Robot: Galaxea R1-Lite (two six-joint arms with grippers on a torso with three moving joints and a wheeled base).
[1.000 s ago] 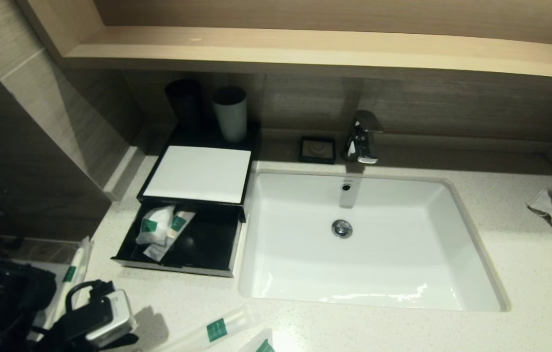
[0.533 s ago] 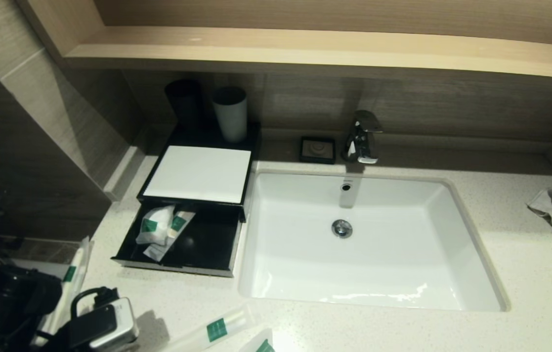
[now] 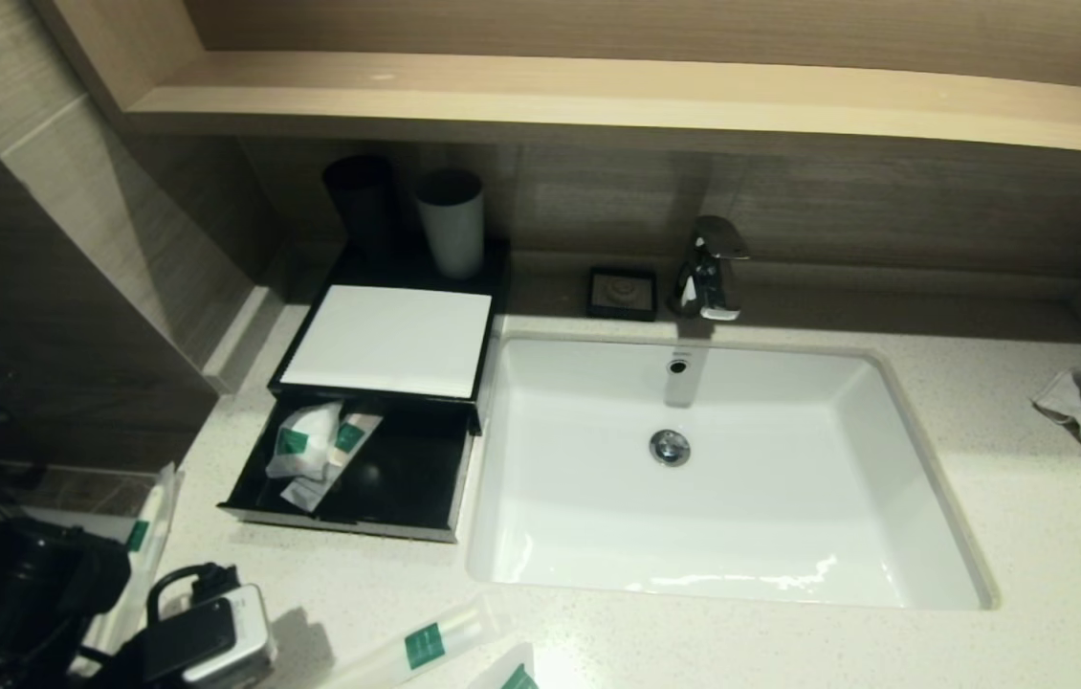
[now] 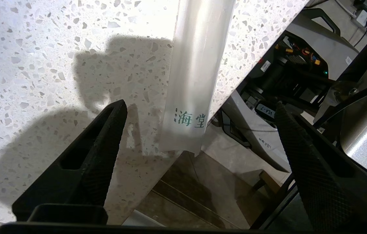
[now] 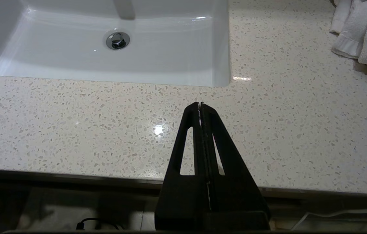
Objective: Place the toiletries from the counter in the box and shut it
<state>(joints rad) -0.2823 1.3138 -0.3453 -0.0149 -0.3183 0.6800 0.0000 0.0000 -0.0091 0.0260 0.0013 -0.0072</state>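
1. Three views. Head view: the box (image 3: 349,469) stands left of the sink (image 3: 722,478) with its drawer pulled out, probably to take more items; two sachets (image 3: 311,450) already lie inside. Another packet (image 3: 426,643) lies on the counter (image 3: 1028,612) at the near edge, and a long one (image 3: 143,536) sits by the left edge. The left arm is low at the near left corner, over that long packet.
2. Left wrist view: the left tool (image 4: 199,107) is spread wide, one finger on each side of the packet's (image 4: 196,81) printed end, which overhangs the counter edge; neither finger touches it. That overhang likely lets a finger get underneath.
3. Right wrist view: the right tool (image 5: 200,104) is pressed closed on nothing, parked over bare counter in front of the sink, near a towel (image 5: 362,32), out of the way.
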